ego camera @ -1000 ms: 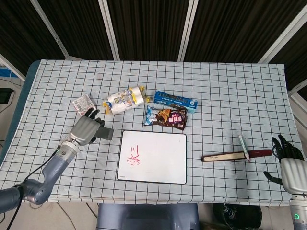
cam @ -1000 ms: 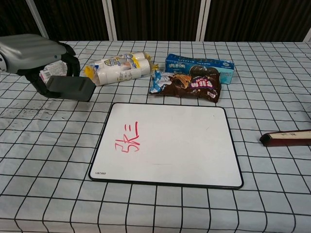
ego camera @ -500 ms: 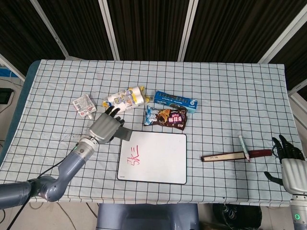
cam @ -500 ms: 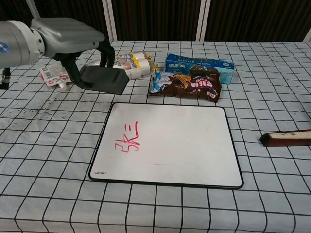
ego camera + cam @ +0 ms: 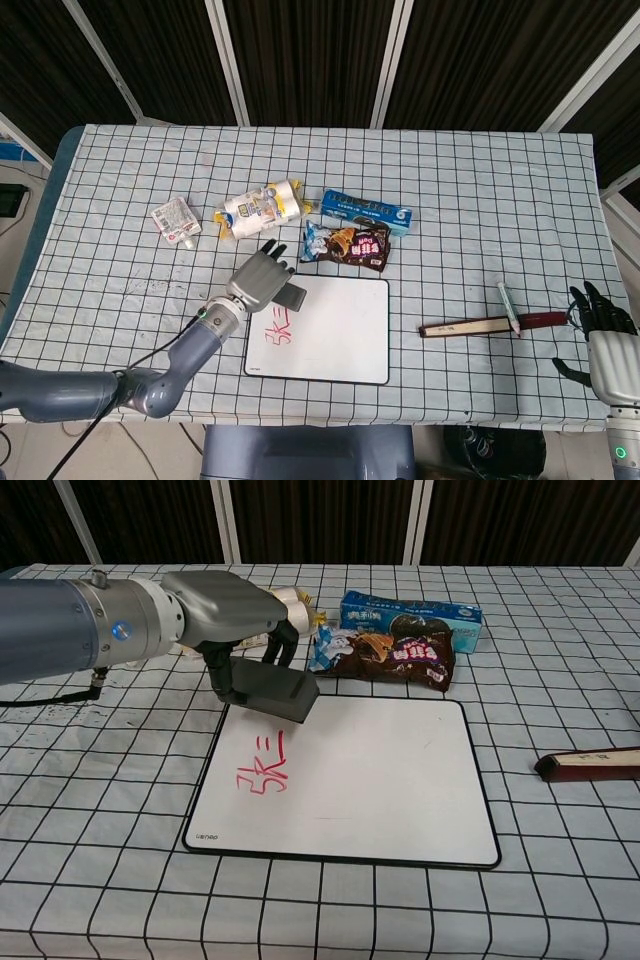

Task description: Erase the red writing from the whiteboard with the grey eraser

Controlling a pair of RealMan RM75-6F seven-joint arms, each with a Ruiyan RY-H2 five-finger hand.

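The left hand [image 5: 225,610] grips the grey eraser [image 5: 270,692], fingers wrapped over its top edge, holding it at the whiteboard's [image 5: 380,770] upper left corner, just above the red writing [image 5: 262,764] near the board's left edge. Whether the eraser touches the board cannot be told. The right hand [image 5: 603,340] rests well to the right of the whiteboard, fingers spread and holding nothing. Behind the whiteboard lie a chocolate snack bag [image 5: 385,656], a blue cookie box [image 5: 410,613] and a milk bottle pack [image 5: 257,208]; a marker pen [image 5: 508,307] lies to its right.
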